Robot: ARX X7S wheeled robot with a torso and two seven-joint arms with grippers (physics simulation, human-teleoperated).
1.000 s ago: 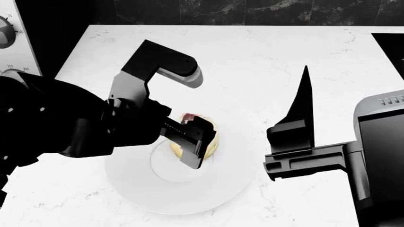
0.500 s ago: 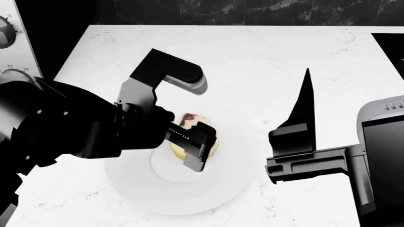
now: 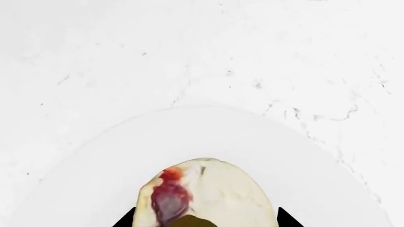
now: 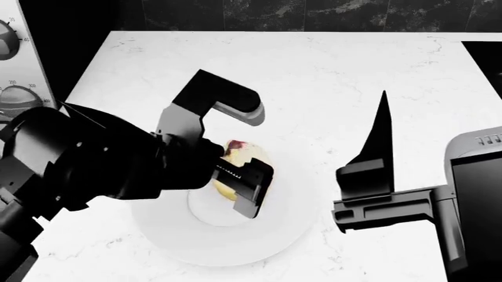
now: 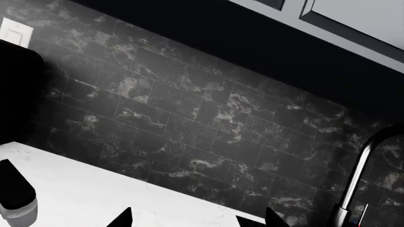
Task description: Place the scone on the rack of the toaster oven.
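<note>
The scone (image 4: pixel 242 154), pale yellow with a red fruit bit, sits over the middle of the round white plate (image 4: pixel 173 232). My left gripper (image 4: pixel 239 169) is shut on it, one finger on each side. In the left wrist view the scone (image 3: pixel 211 191) fills the gap between the gripper's (image 3: pixel 205 223) two dark tips, with the plate (image 3: pixel 113 161) under it. I cannot tell whether the scone touches the plate. My right gripper (image 4: pixel 382 117) is open and empty, pointing up, right of the plate. The toaster oven (image 4: pixel 17 64) shows only its dial panel at the far left. The rack is out of view.
The white marble counter (image 4: pixel 330 64) runs back to a dark tiled wall (image 5: pixel 189 109). A dark opening (image 4: pixel 488 59) cuts the counter at the far right. The right wrist view shows a curved faucet (image 5: pixel 360 175) and a wall outlet (image 5: pixel 15 31).
My left arm has shifted a little to the right, and the gripper with the scone moved slightly with it. The right gripper drifted slightly down in the view.
</note>
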